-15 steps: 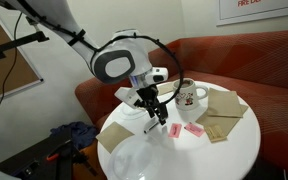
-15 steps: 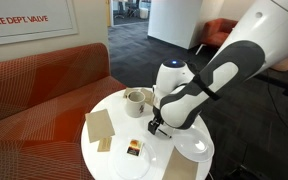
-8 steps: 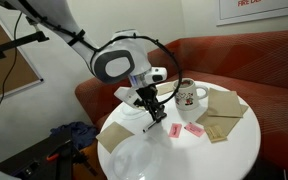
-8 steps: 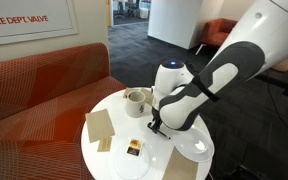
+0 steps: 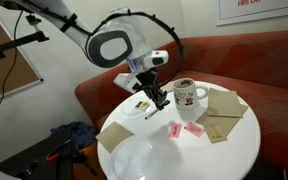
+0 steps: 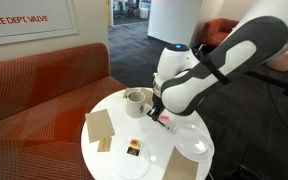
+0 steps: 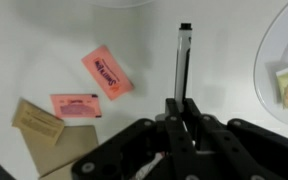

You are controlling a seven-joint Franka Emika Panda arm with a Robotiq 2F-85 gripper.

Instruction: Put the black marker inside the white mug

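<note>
In the wrist view the black marker (image 7: 182,58) sticks straight out from my gripper (image 7: 182,104), whose jaws are shut on its near end. The marker hangs above the white tabletop, lifted off it. In both exterior views the gripper (image 5: 160,101) (image 6: 161,114) hovers over the round table, a short way from the white mug (image 5: 189,95) (image 6: 136,101). The mug stands upright with its red print and dark inside showing. The mug is almost out of the wrist view.
Two pink packets (image 7: 107,72) (image 7: 76,105) and brown napkins (image 7: 39,122) lie on the white round table (image 5: 229,150). White plates (image 5: 134,158) (image 6: 194,146) sit near the table edge. A red sofa (image 5: 269,60) curves behind the table.
The jaws have closed on the black marker. The arm has risen, lifting the marker off the table.
</note>
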